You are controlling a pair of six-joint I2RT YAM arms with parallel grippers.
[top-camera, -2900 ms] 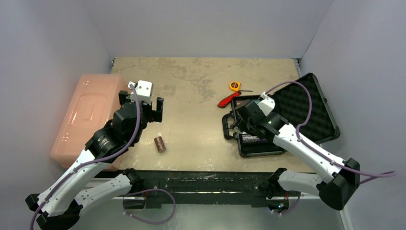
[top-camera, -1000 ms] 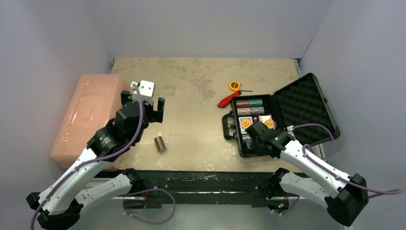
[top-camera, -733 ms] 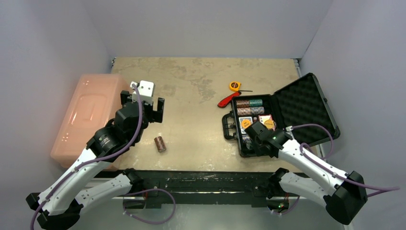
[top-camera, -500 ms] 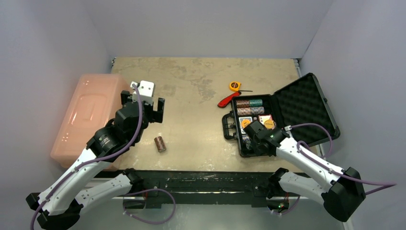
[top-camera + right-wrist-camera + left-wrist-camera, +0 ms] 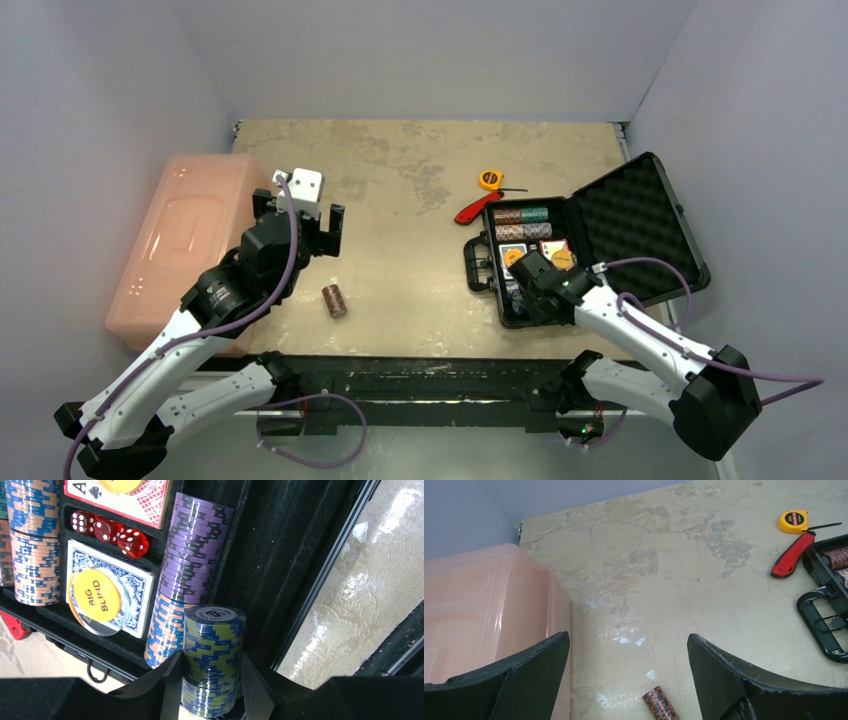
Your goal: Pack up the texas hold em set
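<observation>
The black case (image 5: 520, 315) of the texas hold em set lies open at the right, its egg-crate foam lid (image 5: 630, 220) tipped back. In the right wrist view the tray (image 5: 280, 555) holds chip rolls, a blue card deck (image 5: 137, 587), a "BIG BLIND" disc (image 5: 97, 595) and red dice (image 5: 107, 532). My right gripper (image 5: 211, 655) is shut on a blue-and-yellow chip roll (image 5: 212, 645) at the tray's near end, beside a purple roll (image 5: 197, 550). My left gripper (image 5: 629, 637) hangs open above the table. A red-and-black chip roll (image 5: 661, 705) lies loose just below it (image 5: 333, 300).
A large pink bin (image 5: 180, 240) stands along the table's left side, close to my left finger (image 5: 524, 670). A yellow tape measure (image 5: 489, 180) and a red-handled tool (image 5: 472, 210) lie just behind the case's handle (image 5: 824, 635).
The right arm has pulled back from over the middle of the case to its near end, then crept slightly left with the chip roll. The left arm has stayed still.
</observation>
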